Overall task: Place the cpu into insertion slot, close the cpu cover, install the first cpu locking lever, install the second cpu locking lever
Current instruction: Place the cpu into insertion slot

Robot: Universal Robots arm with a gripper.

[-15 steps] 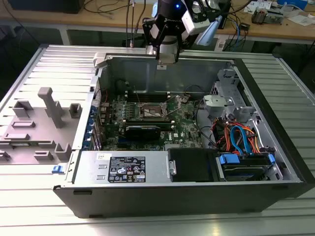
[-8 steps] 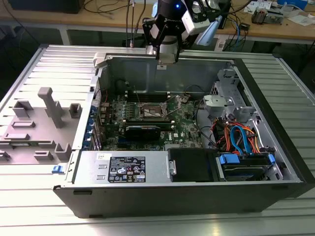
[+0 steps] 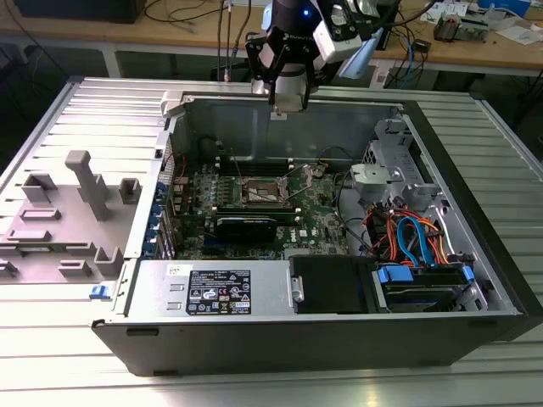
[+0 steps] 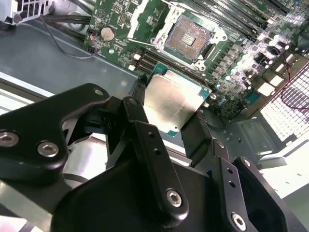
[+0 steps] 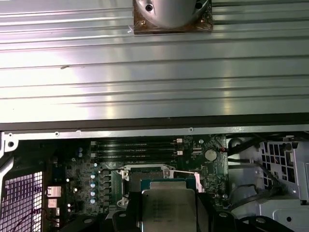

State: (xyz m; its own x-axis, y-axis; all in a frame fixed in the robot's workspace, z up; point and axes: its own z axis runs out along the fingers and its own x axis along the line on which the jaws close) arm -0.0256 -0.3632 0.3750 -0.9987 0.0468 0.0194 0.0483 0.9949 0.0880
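My gripper (image 4: 170, 104) is shut on the cpu (image 4: 174, 99), a flat silver-grey square pinched by its edges between two black fingers (image 4: 140, 104). The first wrist view shows the same cpu (image 5: 169, 209) in my gripper (image 5: 168, 215). The insertion slot (image 4: 188, 35) lies open on the green board beyond the chip, its dark centre bare. The cpu cover (image 4: 144, 17) appears swung up at one side of it. In the exterior view my gripper (image 3: 287, 100) hangs over the case's back wall, above and behind the insertion slot (image 3: 261, 192). I cannot pick out the locking levers.
The open computer case (image 3: 254, 339) lies on a ribbed metal table (image 3: 93, 102). Memory slots (image 4: 231, 29) flank the socket. A black card (image 3: 246, 226), a power supply (image 3: 216, 292) and drive bays with orange and blue cables (image 3: 416, 242) stand nearby. A grey fixture (image 3: 81, 191) is on the exterior view's left.
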